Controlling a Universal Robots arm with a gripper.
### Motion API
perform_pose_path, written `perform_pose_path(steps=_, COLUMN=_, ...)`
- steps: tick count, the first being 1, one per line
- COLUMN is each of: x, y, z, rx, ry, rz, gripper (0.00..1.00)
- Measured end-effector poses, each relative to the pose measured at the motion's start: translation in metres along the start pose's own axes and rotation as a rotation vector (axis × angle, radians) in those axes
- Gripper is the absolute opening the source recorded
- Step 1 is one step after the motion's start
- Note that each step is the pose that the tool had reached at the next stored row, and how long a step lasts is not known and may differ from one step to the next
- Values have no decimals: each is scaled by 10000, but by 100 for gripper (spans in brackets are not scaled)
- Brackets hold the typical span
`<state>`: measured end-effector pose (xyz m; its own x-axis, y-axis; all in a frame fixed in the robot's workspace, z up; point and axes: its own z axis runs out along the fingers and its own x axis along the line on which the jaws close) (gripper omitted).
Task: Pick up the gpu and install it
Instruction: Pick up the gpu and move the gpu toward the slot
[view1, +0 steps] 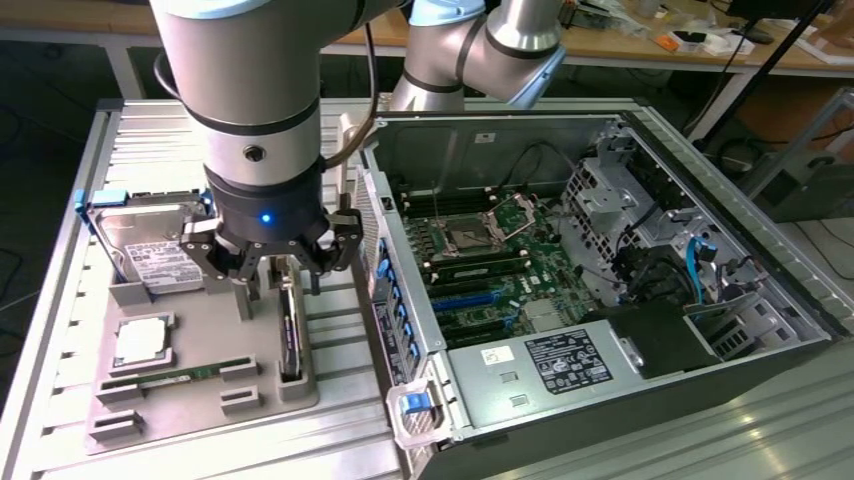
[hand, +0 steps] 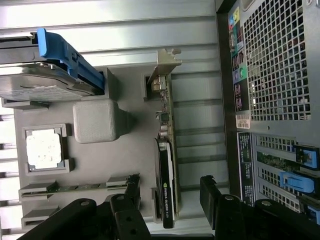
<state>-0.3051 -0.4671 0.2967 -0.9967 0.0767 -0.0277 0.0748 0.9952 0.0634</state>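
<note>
Wrist view: spread hand (hand: 170, 184) straddles the gpu (hand: 165, 170) (logo legible).

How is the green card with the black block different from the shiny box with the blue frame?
The graphics card stands on its thin edge; the hard drive shows its broad face. The card is green with a black block; the drive is silver in a blue frame. Both sit in the grey tray.

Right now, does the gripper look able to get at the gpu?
Probably yes: the gripper hangs just above the gpu, fingers open on either side of the card standing on edge in the gray tray, nothing between them.
</note>
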Motion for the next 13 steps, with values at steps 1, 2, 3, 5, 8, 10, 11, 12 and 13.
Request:
perform_pose_path(steps=1, x=1, y=0, z=6, rx=0, ry=0, rz=0, gripper=60)
perform_pose_path(steps=2, x=2, y=-1, z=13, rx=0, ry=-2, rz=0, gripper=60)
perform_pose_path(steps=3, x=3, y=-2, z=20, rx=1, ry=-2, rz=-1, gripper=60)
perform_pose_path(steps=5, x=3, y=-3, z=36, rx=0, ry=-3, rz=-3, gripper=60)
perform_pose_path(steps=8, x=4, y=-4, z=62, rx=0, ry=-3, rz=-19, gripper=60)
perform_pose_path(steps=10, x=5, y=-5, z=82, rx=-1, ry=-1, rz=-40, gripper=60)
perform_pose_path(steps=11, x=5, y=-6, z=91, rx=-2, ry=-1, rz=-56, gripper=60)
perform_pose_path(steps=12, x=5, y=-6, z=98, rx=-2, ry=1, rz=-79, gripper=60)
perform_pose_path(steps=13, x=6, y=-7, z=107, rx=-3, ry=3, rz=-109, gripper=60)
